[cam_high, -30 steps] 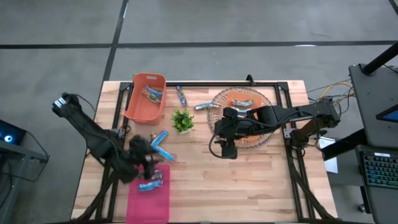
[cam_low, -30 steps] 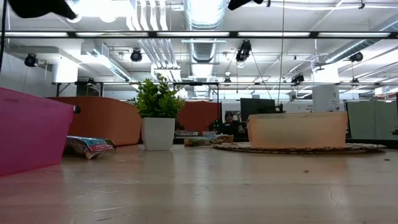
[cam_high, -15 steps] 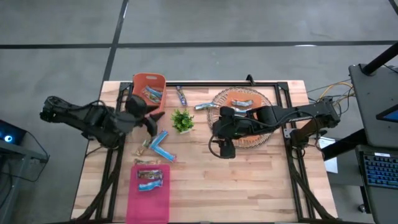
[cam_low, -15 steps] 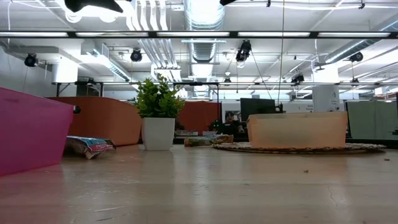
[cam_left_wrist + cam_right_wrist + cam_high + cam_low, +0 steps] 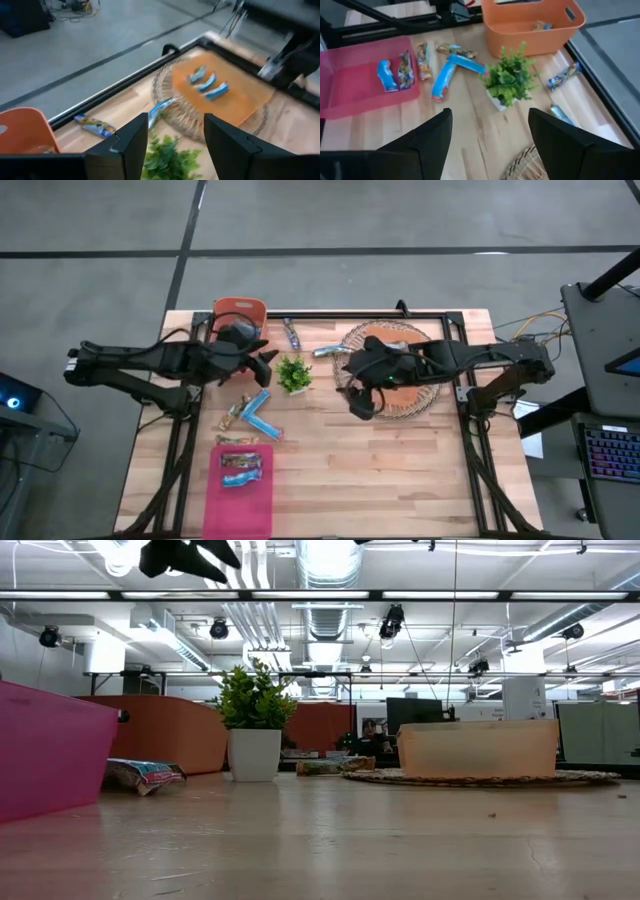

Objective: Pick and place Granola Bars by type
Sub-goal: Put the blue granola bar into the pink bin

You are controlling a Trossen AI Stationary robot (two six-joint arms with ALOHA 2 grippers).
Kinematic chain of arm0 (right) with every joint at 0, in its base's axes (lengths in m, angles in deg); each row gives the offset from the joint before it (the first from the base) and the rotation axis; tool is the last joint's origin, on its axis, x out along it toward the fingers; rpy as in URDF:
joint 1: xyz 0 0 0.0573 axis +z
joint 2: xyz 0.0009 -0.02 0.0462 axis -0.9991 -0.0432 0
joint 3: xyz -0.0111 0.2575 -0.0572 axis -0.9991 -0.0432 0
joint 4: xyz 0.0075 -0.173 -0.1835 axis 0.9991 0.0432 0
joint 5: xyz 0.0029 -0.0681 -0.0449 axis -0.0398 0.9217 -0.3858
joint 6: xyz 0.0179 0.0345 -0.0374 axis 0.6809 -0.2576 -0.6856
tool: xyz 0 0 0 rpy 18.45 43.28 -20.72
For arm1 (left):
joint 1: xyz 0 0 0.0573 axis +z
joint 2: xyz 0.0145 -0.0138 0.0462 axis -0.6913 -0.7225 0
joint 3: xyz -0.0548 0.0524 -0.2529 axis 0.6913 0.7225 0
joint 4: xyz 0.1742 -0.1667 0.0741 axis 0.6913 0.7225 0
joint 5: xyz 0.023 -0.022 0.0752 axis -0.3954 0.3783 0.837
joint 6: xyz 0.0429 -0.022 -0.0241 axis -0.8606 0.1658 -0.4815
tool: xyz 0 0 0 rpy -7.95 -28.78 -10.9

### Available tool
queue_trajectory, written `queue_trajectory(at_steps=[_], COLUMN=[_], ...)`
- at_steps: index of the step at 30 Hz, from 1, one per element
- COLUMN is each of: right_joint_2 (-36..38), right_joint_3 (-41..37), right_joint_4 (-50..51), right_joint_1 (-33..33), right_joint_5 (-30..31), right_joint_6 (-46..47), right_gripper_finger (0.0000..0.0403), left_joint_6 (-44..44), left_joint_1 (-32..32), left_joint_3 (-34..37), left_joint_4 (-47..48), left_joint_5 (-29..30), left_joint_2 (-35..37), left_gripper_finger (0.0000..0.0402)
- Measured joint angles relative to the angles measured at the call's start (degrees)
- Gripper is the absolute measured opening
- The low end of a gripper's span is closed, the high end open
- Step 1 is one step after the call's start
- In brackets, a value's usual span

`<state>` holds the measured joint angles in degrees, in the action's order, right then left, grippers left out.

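Several bars (image 5: 444, 77) lie loose on the table, so sorting looks partly done. Left gripper (image 5: 262, 360) hangs spread and empty between the orange bin (image 5: 238, 310) and the small plant (image 5: 293, 372), loose bars just below it. Right gripper (image 5: 361, 402) hovers spread and empty over the near edge of the wicker tray (image 5: 165, 92). Pink bin (image 5: 350, 95) holds two bars, the tray's orange mat (image 5: 245, 97) three silver-blue ones, the orange bin at least one

Left gripper (image 5: 262, 360) raised, fingers parted and empty, right gripper (image 5: 360, 402) raised, fingers spread wide, empty
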<state>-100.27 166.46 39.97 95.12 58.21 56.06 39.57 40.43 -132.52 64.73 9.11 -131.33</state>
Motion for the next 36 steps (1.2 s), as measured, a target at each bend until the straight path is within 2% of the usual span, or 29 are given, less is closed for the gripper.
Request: queue_trajectory(at_steps=[6, 11, 15, 18, 28, 33, 36], right_joint_2=[4.4, 8.8, 12.6, 15.1, 18.4, 18.3, 18.3], right_joint_3=[-5.1, -10.2, -14.5, -17.4, -24.6, -26.6, -27.2], right_joint_4=[-0.7, -2.1, -2.6, -2.7, -4.0, -7.1, -8.8], right_joint_1=[-0.1, -0.2, -0.5, -1.5, -2.0, -2.0, -2.0], right_joint_5=[1.0, 4.8, 9.3, 9.9, 9.9, 8.8, 6.9], right_joint_6=[0.0, 0.3, 0.5, 1.7, 2.7, 0.3, -2.9], right_gripper_finger=[0.0266, 0.0267, 0.0269, 0.0274, 0.0269, 0.0261, 0.0258], left_joint_6=[0.4, 0.7, -3.9, -5.4, 4.5, 10.4, 11.2], left_joint_1=[4.7, 10.2, 14.5, 17.4, 25.7, 29.8, 31.8], left_joint_3=[0.0, -0.7, -1.7, -3.3, -15.1, -23.6, -29.2], left_joint_4=[-0.4, -3.5, -9.6, -12.2, -11.6, -4.8, 0.0], left_joint_5=[-0.5, -0.6, -5.5, -10.7, -12.5, -12.5, -13.1], left_joint_2=[-3.1, -6.2, -9.3, -13.0, -27.7, -36.4, -41.9], left_gripper_finger=[0.0174, 0.0174, 0.0174, 0.0174, 0.0174, 0.0174, 0.0174])
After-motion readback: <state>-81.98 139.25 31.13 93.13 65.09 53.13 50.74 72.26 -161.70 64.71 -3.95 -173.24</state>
